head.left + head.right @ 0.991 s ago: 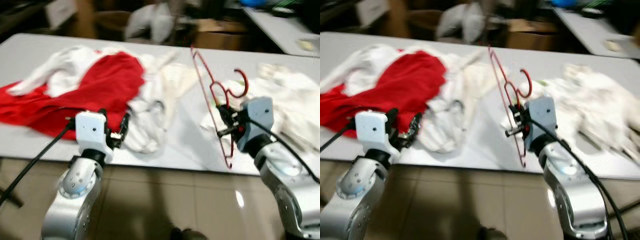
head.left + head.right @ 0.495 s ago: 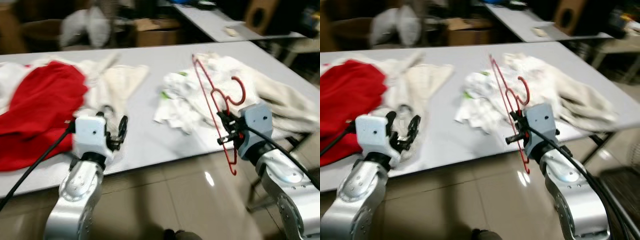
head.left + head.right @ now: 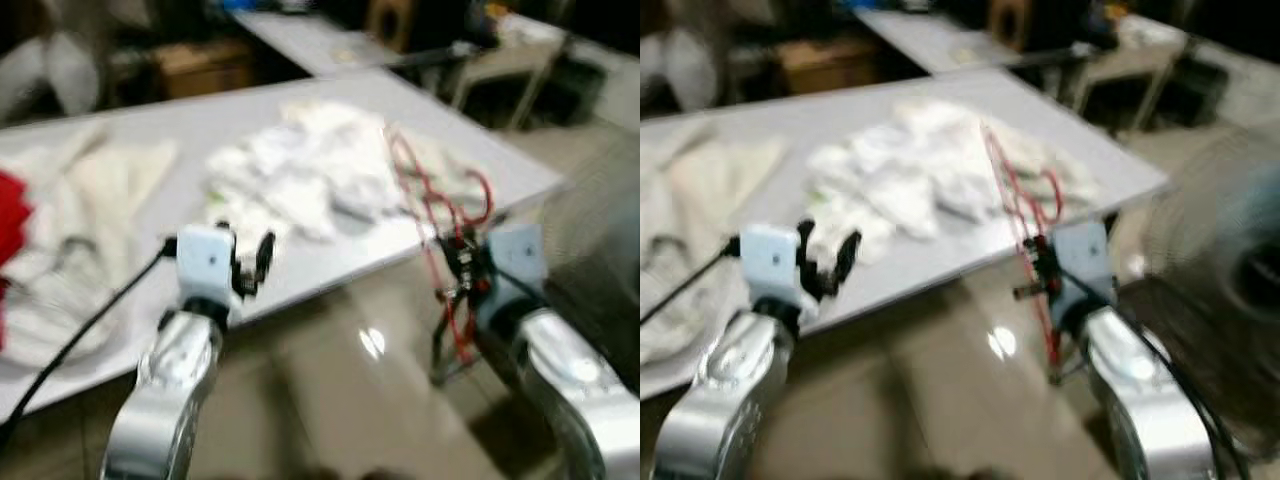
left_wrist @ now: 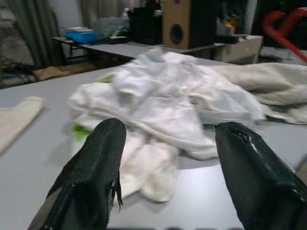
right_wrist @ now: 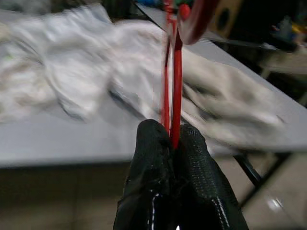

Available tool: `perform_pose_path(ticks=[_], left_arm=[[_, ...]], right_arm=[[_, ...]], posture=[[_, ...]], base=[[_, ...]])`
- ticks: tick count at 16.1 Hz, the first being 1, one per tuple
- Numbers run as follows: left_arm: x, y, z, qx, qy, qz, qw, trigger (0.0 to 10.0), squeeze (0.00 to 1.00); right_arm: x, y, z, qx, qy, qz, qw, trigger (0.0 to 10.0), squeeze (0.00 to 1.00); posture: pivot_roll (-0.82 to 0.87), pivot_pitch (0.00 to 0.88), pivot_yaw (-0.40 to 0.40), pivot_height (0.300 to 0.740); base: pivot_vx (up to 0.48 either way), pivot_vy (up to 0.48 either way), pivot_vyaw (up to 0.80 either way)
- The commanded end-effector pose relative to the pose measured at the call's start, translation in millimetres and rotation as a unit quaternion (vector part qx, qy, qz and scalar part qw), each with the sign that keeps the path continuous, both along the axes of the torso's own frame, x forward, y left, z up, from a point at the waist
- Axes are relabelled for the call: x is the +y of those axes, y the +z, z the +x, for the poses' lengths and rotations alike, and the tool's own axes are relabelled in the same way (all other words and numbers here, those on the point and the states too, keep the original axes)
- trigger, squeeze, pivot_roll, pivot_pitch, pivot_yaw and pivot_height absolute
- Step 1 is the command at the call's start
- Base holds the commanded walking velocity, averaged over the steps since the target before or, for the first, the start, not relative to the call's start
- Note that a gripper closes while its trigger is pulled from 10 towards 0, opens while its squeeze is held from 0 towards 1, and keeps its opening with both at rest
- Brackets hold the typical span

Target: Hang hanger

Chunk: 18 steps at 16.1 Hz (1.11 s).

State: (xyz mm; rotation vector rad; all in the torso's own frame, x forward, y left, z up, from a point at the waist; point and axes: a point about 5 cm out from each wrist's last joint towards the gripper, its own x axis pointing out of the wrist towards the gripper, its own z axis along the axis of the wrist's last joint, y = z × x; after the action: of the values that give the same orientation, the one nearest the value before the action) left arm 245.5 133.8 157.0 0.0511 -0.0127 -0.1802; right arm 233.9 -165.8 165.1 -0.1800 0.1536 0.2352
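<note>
Grey rectangular tabletop (image 3: pixel 330 110) carries a heap of white crumpled cloth (image 3: pixel 300 170) and, toward its right end, a beige fabric garment (image 4: pixel 268 88); both head views are blurred; right gripper (image 5: pixel 175 139) has its black fingers pressed together on the thin red wire hanger (image 3: pixel 440 235), which stands nearly upright just off the table's near edge, hook uppermost; left gripper (image 4: pixel 168 167) is held level before the white cloth, fingers (image 4: pixel 96 167) spread wide apart, holding nothing.

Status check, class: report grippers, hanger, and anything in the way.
Right gripper shut on red hanger. Left gripper open, empty. Table with white clothes ahead.
</note>
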Motion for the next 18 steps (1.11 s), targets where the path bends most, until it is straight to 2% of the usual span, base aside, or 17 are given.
perform_pose_path(ticks=[1,2,5,6,7,8,13,18], left_arm=[[-4.5,0,0.9,0.001,-0.01,-0.008,1.0,10.0,0.0],[-2.6,2,0.7,-0.007,0.001,-0.007,1.0,10.0,0.0],[6.3,-1,-2.7,0.002,0.017,0.005,1.0,10.0,0.0],[9.4,-3,-6.1,0.01,0.019,-0.008,1.0,10.0,0.37],[10.9,-3,-7.4,0.01,0.02,-0.008,1.0,10.0,0.89],[11.1,-3,-8.3,0.01,0.018,-0.012,1.0,10.0,1.0],[18.7,-1,-5.4,0.001,0.031,-0.003,1.0,10.0,1.0],[34.3,-1,-2.5,0.001,0.054,-0.008,0.999,10.0,1.0]], right_arm=[[-7.5,3,-2.9,-0.004,-0.009,-0.013,1.0,10.0,0.0],[-12.6,-3,-5.8,0.006,-0.015,-0.026,1.0,10.0,0.0],[-6.0,-11,-5.8,0.003,0.003,-0.01,1.0,10.0,0.0],[-2.2,-12,-4.0,-0.002,0.005,0.012,1.0,10.0,0.0],[-1.3,-11,-2.6,-0.005,0.003,0.029,1.0,10.0,0.0],[-1.3,-9,-1.4,-0.01,0.0,0.035,0.999,10.0,0.0],[-4.8,-7,-0.6,-0.019,0.0,0.053,0.998,10.0,0.0],[-2.1,-10,-4.2,0.001,0.041,0.069,0.997,10.0,0.0]], posture=[[-0.15,0.0,0.031,0.74],[-0.15,0.0,0.028,0.74],[-0.13,0.0,0.014,0.74],[-0.11,0.0,0.006,0.74],[-0.1,0.0,0.005,0.74],[-0.1,0.0,0.004,0.74],[-0.1,0.0,0.022,0.74],[-0.11,0.0,0.032,0.74]], base=[[0.0,0.0,0.0],[0.0,0.0,0.0],[0.0,0.0,0.0],[0.0,0.0,0.0],[0.259,0.0,0.0],[0.262,0.0,0.0],[0.275,0.0,0.0],[0.276,0.0,0.0]])
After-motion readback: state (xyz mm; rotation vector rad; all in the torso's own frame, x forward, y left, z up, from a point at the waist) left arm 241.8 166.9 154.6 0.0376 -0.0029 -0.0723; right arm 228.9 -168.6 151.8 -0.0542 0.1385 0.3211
